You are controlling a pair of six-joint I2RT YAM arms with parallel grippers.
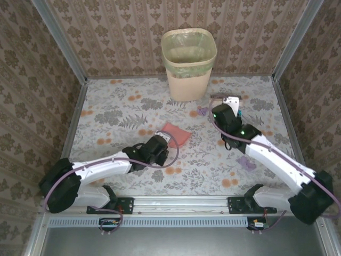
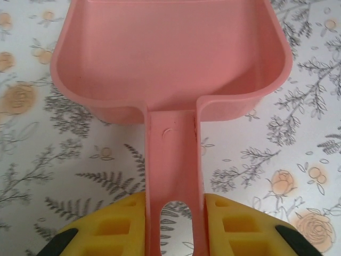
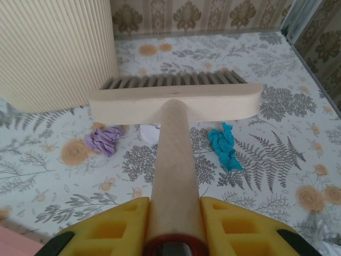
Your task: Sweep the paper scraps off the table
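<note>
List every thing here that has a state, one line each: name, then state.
Left claw, shut on the Dustpan's handle.
Dustpan, held, empty.
Right claw, shut on the Brush's handle.
Brush, held, head near the scraps.
Paper scraps, loose on the table, unswept.
Bin, upright, open, lined with a bag.

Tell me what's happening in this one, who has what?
Two arms are doing a sweep-up. The left gripper is shut on the handle of a pink dustpan, held out over the flowered table; the part of its scoop that shows has nothing in it. The right gripper is shut on the handle of a wooden brush, whose head is near the bin. Purple, white and teal paper scraps lie on the cloth by the brush head, not yet swept up.
</note>
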